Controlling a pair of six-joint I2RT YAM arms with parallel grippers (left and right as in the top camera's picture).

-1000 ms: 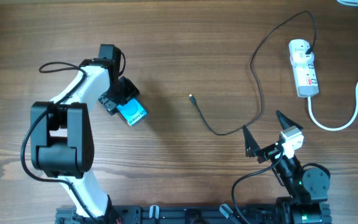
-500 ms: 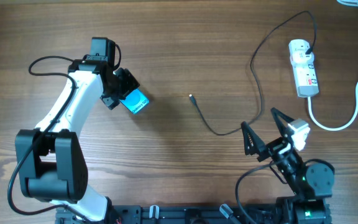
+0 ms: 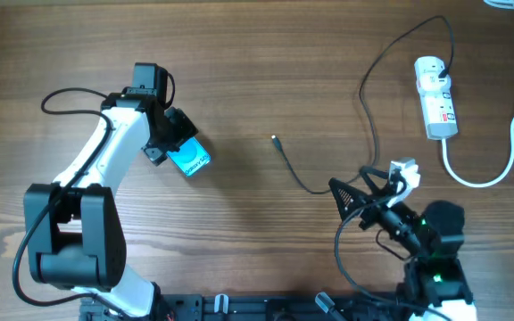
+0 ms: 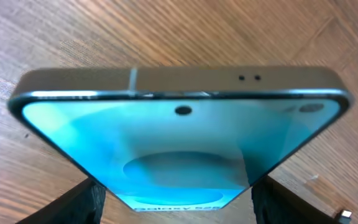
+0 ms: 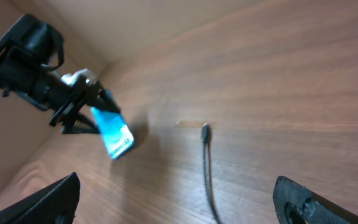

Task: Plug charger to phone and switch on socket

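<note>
The phone [image 3: 191,159], light blue with "Galaxy S25" on it, is held off the table by my left gripper [image 3: 173,143], which is shut on its sides. It fills the left wrist view [image 4: 179,149] and shows small in the right wrist view [image 5: 113,135]. The charger's thin black cable [image 3: 303,183] lies mid-table with its metallic plug tip [image 3: 274,138] free. It runs to a white adapter [image 3: 428,68] in the socket [image 3: 435,98] at the far right. My right gripper [image 3: 361,185] is open and empty over the cable; the plug tip [image 5: 205,130] lies ahead of it.
The socket's thick white cord [image 3: 507,134] loops along the right edge of the wooden table [image 3: 266,53]. The black cable arcs up from mid-table to the socket's top end.
My right gripper has moved slightly left and down to above the cable's bend. My left gripper has shifted slightly with the phone still in it.
</note>
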